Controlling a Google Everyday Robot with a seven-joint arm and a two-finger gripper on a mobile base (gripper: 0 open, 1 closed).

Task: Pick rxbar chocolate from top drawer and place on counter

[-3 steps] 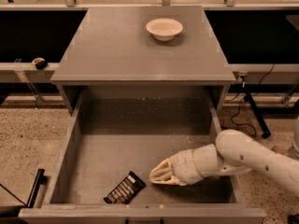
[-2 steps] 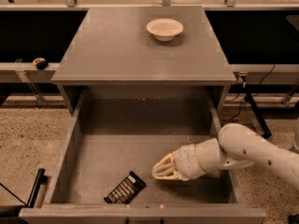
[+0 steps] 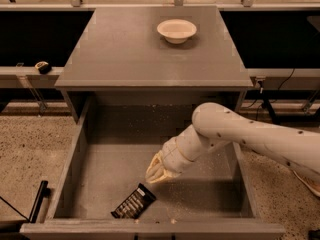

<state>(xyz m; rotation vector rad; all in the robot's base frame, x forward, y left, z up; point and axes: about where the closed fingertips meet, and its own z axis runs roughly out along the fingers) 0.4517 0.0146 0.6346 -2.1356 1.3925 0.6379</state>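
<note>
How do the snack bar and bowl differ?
The snack bar is black, flat, rectangular; the bowl is white and round. The snack bar lies askew in the open drawer; the bowl sits on the counter. The gripper is in the drawer near the snack bar, far from the bowl. Neither is held.

loc: lab, prob | terrazzo flr [image 3: 30, 149], loose cables [image 3: 282, 82] | gripper [image 3: 156, 173] in top drawer [image 3: 75, 159]

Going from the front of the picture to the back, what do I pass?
Black-wrapped flat rxbar chocolate in the wide grey top drawer → tan gripper inside the drawer just behind it → flat grey counter → round white bowl.
</note>
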